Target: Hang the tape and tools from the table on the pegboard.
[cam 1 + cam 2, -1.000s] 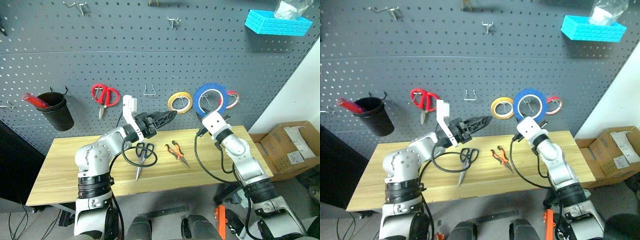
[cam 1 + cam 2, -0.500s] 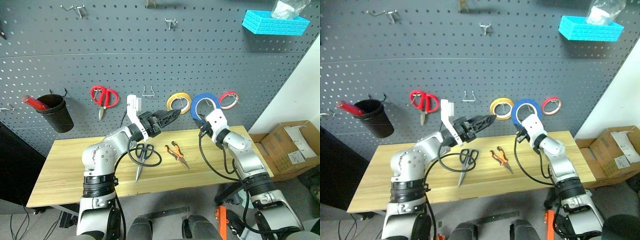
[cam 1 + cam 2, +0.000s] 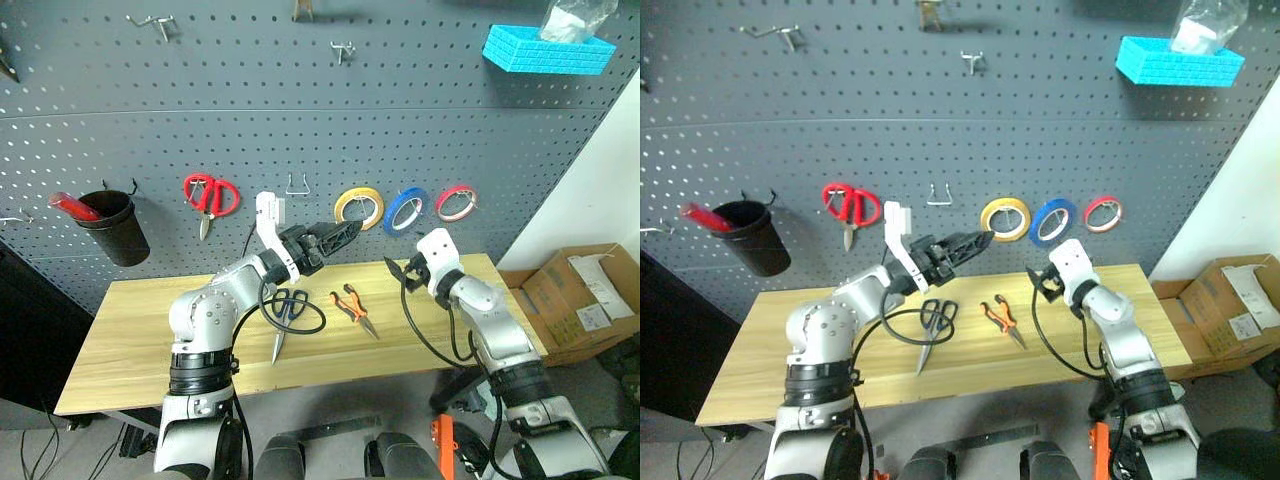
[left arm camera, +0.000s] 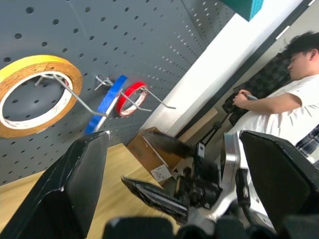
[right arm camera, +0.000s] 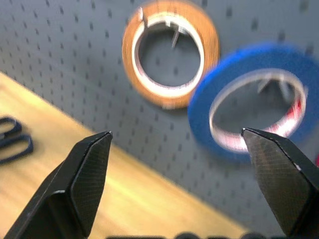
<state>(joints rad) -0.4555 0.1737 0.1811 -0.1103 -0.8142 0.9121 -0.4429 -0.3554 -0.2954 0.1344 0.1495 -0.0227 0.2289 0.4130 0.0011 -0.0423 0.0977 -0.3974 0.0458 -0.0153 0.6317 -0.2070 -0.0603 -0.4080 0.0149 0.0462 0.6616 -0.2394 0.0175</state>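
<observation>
The blue tape (image 3: 405,210) hangs on a silver hook of the dark pegboard (image 3: 200,110), between a yellow roll (image 3: 360,205) and a red-and-white roll (image 3: 455,202). My right gripper (image 3: 401,271) is open and empty, below the tape and clear of it. In the right wrist view its wide-spread fingers (image 5: 89,179) frame the tape (image 5: 254,104). My left gripper (image 3: 345,232) is open and empty, held above the table (image 3: 130,340). Dark-handled scissors (image 3: 285,310) and orange-and-black pliers (image 3: 352,308) lie on the table below it. The screwdriver stands in the black cup at the left.
Red-handled scissors (image 3: 210,192) and a black cup (image 3: 115,222) hang at the left, with a bare hook (image 3: 297,183) between them and the rolls. A blue basket (image 3: 548,48) sits up high on the right. A cardboard box (image 3: 575,295) stands right of the table. A person (image 4: 294,99) sits beyond.
My right gripper has opened and let go of the blue tape, which now hangs on its hook. That gripper has dropped down below it. The left arm has stayed put.
</observation>
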